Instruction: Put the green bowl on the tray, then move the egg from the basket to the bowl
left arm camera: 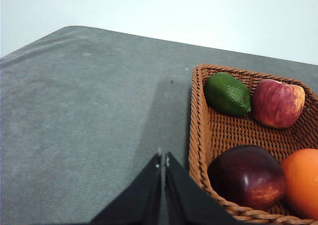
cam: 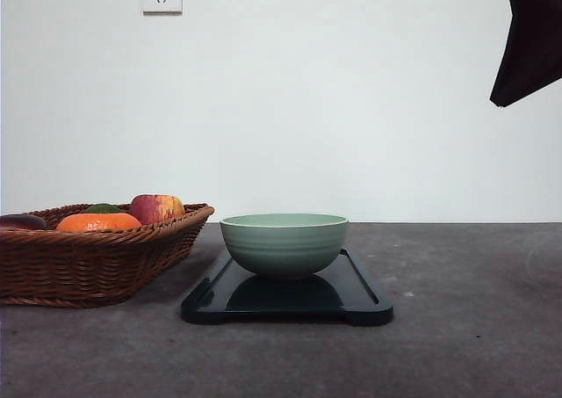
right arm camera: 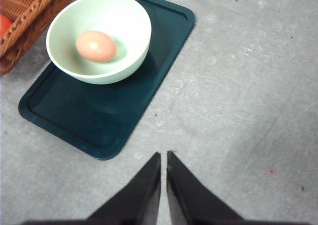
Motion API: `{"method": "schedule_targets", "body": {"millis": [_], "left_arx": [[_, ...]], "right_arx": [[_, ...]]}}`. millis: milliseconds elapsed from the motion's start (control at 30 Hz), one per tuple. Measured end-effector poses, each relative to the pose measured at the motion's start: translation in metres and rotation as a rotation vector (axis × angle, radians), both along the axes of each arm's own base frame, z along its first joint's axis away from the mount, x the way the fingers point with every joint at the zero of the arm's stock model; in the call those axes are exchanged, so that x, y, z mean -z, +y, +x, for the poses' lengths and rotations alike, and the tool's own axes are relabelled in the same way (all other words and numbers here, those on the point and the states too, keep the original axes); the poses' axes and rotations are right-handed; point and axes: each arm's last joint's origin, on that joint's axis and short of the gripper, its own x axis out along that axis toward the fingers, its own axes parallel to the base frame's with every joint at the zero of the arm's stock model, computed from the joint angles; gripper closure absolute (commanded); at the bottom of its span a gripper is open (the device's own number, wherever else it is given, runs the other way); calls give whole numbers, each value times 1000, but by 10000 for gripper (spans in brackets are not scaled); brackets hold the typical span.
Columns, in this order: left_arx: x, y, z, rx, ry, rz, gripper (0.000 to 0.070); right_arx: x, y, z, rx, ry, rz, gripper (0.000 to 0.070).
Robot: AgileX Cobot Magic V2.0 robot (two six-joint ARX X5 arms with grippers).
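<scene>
Black-navy tray (cam: 364, 303), long axis running away from you; green bowl (cam: 284, 243) upright on it, egg (right arm camera: 96, 45) inside, lying sideways. Basket (cam: 88, 262) left, just beside. Left gripper (left arm camera: 163, 161) and right gripper (right arm camera: 164, 157): fingers pressed together, empty.

The front view sits low, near table height, looking level across the grey table (cam: 457, 328) at a white wall; the tray (cam: 360, 294) lies close at centre, the basket (cam: 88, 262) at nine o'clock. The left wrist view looks obliquely forward across the table, close over one corner of the basket (left arm camera: 198, 135), its fingers (left arm camera: 151, 185) at six o'clock. The right wrist view looks down from higher, taking in the whole tray (right arm camera: 124, 111) and green bowl (right arm camera: 129, 41), the basket (right arm camera: 30, 16) at eleven o'clock. Front and right wrist views share the tray, bowl and basket; all three share the basket.
</scene>
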Motion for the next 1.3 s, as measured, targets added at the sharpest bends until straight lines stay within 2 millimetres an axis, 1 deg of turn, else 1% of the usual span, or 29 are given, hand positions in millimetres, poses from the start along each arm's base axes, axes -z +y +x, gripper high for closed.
{"method": "schedule_targets", "body": {"millis": [400,467,567,667,767,900,1000,1133,1300], "left_arx": [[0,0,0,0,0,0,700],[0,0,0,0,0,0,700],[0,0,0,0,0,0,700],[0,0,0,0,0,0,700],[0,0,0,0,0,0,700],[0,0,0,0,0,0,700],[0,0,0,0,0,0,700],[0,0,0,0,0,0,700],[0,0,0,0,0,0,700]], "right_arx": [[0,0,0,0,0,-1,688],[0,0,0,-1,-13,-21,688],[-2,-5,-1,25,-79,-73,688],[-2,-13,-5,65,-186,-77,688],[10,-26,-12,119,-282,-66,688],[37,-47,-25,226,-404,-42,688],[60,-59,-37,298,-487,-28,688],[85,-68,-53,351,-549,-18,688],[100,-71,-64,370,-618,1,688]]}}
